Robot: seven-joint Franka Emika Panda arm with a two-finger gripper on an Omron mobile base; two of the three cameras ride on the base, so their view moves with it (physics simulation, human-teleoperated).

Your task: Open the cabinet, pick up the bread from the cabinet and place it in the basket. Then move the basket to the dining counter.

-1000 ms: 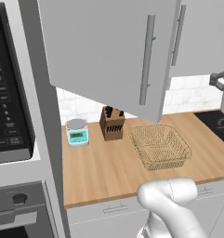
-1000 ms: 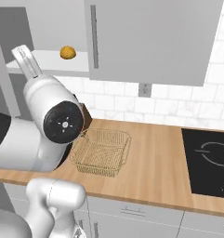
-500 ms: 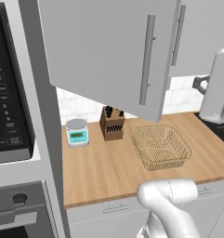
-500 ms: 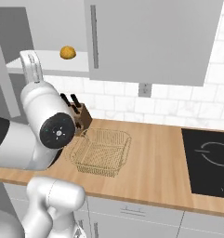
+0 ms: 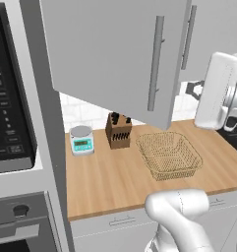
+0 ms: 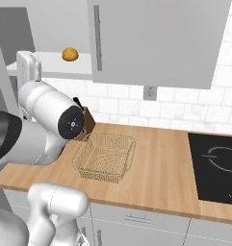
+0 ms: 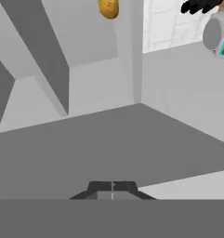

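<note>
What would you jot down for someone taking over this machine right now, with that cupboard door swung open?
Gripper: shut, holding nothing, facing into the cupboard.
Light grey wall cabinet door with its long bar handle: open.
Small round golden-orange bun: alone on the cabinet shelf, untouched; it also shows at the top of the hand view.
Shallow tan wire-mesh basket: empty on the light-wood countertop, beside the dark knife block.
Done: cabinet opened.
Left: open the gripper, take the bun, put it in the basket, then carry the basket to the dining counter.
</note>
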